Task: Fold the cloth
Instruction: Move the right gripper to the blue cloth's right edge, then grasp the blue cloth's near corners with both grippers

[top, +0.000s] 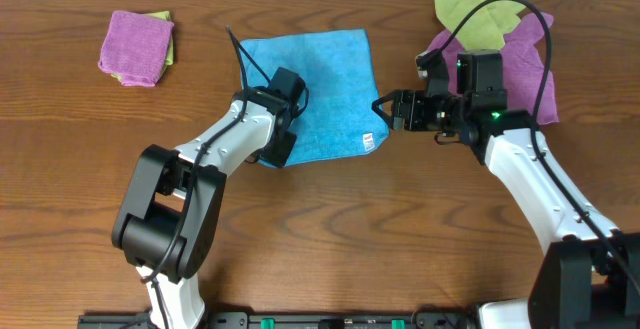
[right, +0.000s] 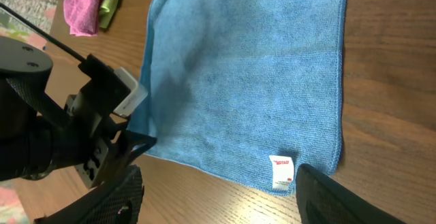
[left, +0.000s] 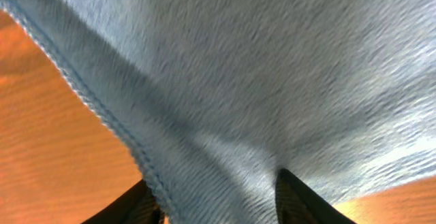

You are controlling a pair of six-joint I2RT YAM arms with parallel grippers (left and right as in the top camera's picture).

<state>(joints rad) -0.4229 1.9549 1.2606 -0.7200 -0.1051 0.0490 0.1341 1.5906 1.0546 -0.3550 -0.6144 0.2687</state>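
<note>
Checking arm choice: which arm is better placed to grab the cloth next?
Left. The left claw straddles the hem of the cloth at its near-left corner; the right claw hangs open just off the right edge, by the tag.

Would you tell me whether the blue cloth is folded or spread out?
Spread out: the cloth lies flat on the table as a rough square, its white tag showing.

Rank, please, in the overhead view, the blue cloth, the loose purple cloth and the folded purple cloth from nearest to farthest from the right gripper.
1. Blue cloth, just left of the right gripper.
2. Loose purple cloth, under the right arm.
3. Folded purple cloth, far left.
</note>
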